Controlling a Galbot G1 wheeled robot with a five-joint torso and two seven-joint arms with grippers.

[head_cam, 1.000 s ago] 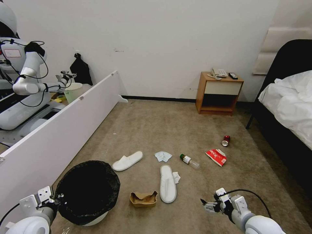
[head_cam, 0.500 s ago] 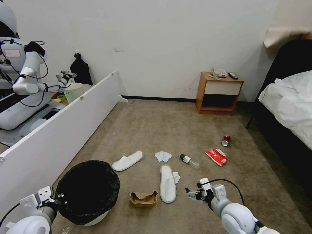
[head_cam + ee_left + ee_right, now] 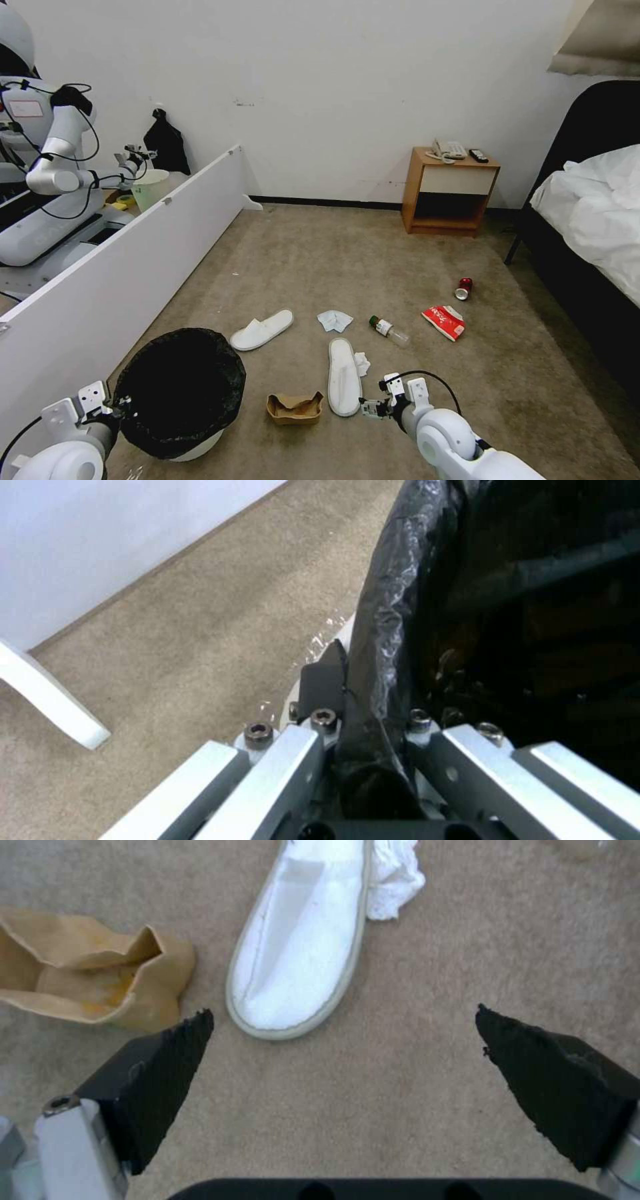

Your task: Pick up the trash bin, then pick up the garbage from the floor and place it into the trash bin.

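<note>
left hand (image 3: 110, 408) at near left pinches the rim of the small round white plastic trash bin lined with a black garbage bag (image 3: 179, 390), fingers pressed together on the bag fold, one inside and one outside the rim in the left wrist view (image 3: 373, 690); holding by the rim keeps the mouth facing up and open for drops, and the bin looks tilted, though whether it is off the tan carpet floor (image 3: 320, 267) is hard to tell. right hand (image 3: 371, 408) low at near centre, fingers spread wide (image 3: 167, 1060), nothing between them, pointed at the toe end of the nearer white slipper (image 3: 345, 377) and just short of it; wide spread likely to span the slipper edge. brown cardboard scrap (image 3: 294, 407) just left of that slipper, crumpled white tissue (image 3: 362, 363) touching its right side, so a grab at the toe has the freest edge. second white slipper (image 3: 261, 329) farther left, pale blue tissue (image 3: 334, 321), clear green-capped bottle (image 3: 389, 331), red snack packet (image 3: 444, 321), red can (image 3: 463, 289) farther right, all well apart with bare carpet around. long white board (image 3: 127, 267) hems in the left side near the bin, dark bed frame (image 3: 580, 280) the right; open room in the middle
</note>
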